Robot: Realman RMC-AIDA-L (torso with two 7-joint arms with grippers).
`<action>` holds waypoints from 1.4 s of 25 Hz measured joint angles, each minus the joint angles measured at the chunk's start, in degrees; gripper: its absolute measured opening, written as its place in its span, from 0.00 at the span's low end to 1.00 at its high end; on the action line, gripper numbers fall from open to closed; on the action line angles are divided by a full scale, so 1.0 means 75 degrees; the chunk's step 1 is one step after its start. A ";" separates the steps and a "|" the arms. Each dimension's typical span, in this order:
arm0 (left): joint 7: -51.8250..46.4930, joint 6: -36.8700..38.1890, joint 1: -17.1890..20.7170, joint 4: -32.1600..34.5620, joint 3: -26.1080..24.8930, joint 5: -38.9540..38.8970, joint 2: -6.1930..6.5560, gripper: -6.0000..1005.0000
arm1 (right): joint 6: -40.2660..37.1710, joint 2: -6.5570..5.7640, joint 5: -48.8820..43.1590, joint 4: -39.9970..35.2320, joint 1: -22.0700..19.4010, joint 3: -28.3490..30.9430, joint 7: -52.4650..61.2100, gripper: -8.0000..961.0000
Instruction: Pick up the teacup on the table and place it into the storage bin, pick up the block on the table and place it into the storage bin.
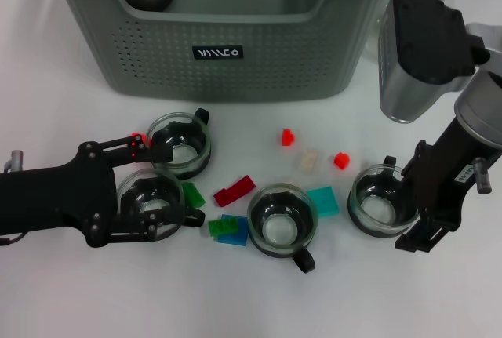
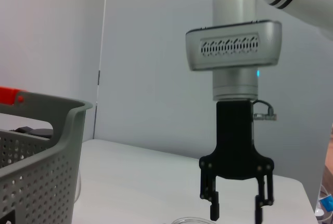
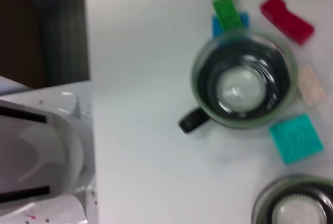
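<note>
Left gripper (image 1: 157,185), jaws spread, straddles my near-left teacup (image 1: 151,201); storage bin (image 1: 227,63) lies at one o'clock.

A: Any text readable?
B: Clearest bit: small black label (image 1: 218,53) w/ white lettering, centre of storage bin (image 1: 259,56) front wall, just below the dipped handle rim. Letters too stylised to read for sure.
A: Anything on cups, blocks, arms?
B: Nothing legible.
</note>
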 joint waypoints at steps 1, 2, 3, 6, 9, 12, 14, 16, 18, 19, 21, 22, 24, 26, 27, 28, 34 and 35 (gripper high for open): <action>0.0001 -0.0006 -0.0003 -0.0015 0.0000 0.0000 0.0001 0.80 | 0.0034 0.0000 -0.0025 0.0007 -0.0009 -0.0012 0.0007 0.76; 0.0001 -0.0012 -0.0008 -0.0028 0.0000 -0.0001 0.0001 0.80 | 0.0087 0.0001 -0.0072 0.0028 -0.0031 -0.0041 0.0020 0.74; 0.0002 -0.0016 -0.0019 -0.0037 0.0000 0.0000 0.0002 0.80 | 0.0196 0.0003 -0.0102 0.0053 -0.0048 -0.0055 0.0029 0.74; 0.0002 -0.0024 -0.0041 -0.0077 0.0000 -0.0001 0.0001 0.81 | 0.0500 0.0014 -0.0117 0.0231 -0.0084 -0.0221 0.0066 0.72; 0.0002 -0.0030 -0.0053 -0.0105 0.0000 -0.0001 0.0001 0.81 | 0.0911 0.0021 -0.0119 0.0404 -0.0168 -0.0623 0.0191 0.71; 0.0002 -0.0030 -0.0055 -0.0113 0.0001 -0.0001 0.0001 0.81 | 0.1306 0.0021 -0.0121 0.0432 -0.0295 -0.0945 0.0237 0.70; 0.0002 -0.0030 -0.0056 -0.0113 0.0001 -0.0001 0.0001 0.81 | 0.1441 0.0021 -0.0110 0.0471 -0.0352 -0.1099 0.0238 0.68; 0.0001 -0.0030 -0.0057 -0.0112 0.0001 0.0000 0.0001 0.81 | 0.1542 0.0024 -0.0097 0.0538 -0.0382 -0.1222 0.0269 0.65; 0.0001 -0.0030 -0.0058 -0.0112 0.0001 0.0000 0.0001 0.81 | 0.1679 0.0029 -0.0103 0.0626 -0.0398 -0.1347 0.0311 0.61; 0.0001 -0.0030 -0.0058 -0.0112 0.0001 0.0000 0.0001 0.81 | 0.1739 0.0031 -0.0109 0.0660 -0.0412 -0.1426 0.0314 0.60; 0.0002 -0.0030 -0.0058 -0.0111 0.0001 0.0000 0.0001 0.81 | 0.1840 0.0031 -0.0114 0.0719 -0.0442 -0.1654 0.0301 0.56; 0.0001 -0.0029 -0.0058 -0.0111 0.0001 0.0000 0.0001 0.81 | 0.1881 0.0032 -0.0113 0.0731 -0.0450 -0.1748 0.0287 0.52; 0.0001 -0.0028 -0.0058 -0.0110 0.0001 0.0000 0.0001 0.81 | 0.1946 0.0032 -0.0113 0.0735 -0.0465 -0.1810 0.0293 0.44; 0.0001 -0.0027 -0.0058 -0.0110 0.0001 0.0000 0.0001 0.81 | 0.1961 0.0031 -0.0113 0.0730 -0.0465 -0.1801 0.0306 0.36; 0.0001 -0.0027 -0.0058 -0.0110 0.0001 0.0000 0.0001 0.81 | 0.1961 0.0029 -0.0112 0.0721 -0.0464 -0.1788 0.0311 0.32; 0.0002 -0.0026 -0.0057 -0.0110 0.0001 0.0000 0.0001 0.81 | 0.1961 0.0026 -0.0112 0.0708 -0.0464 -0.1780 0.0314 0.28; 0.0001 -0.0025 -0.0049 -0.0111 0.0001 0.0000 0.0001 0.81 | 0.1907 -0.0002 -0.0110 0.0670 -0.0464 -0.1684 0.0293 0.09; 0.0001 -0.0025 -0.0049 -0.0110 0.0001 0.0000 0.0001 0.81 | 0.1861 -0.0014 -0.0107 0.0665 -0.0463 -0.1603 0.0255 0.09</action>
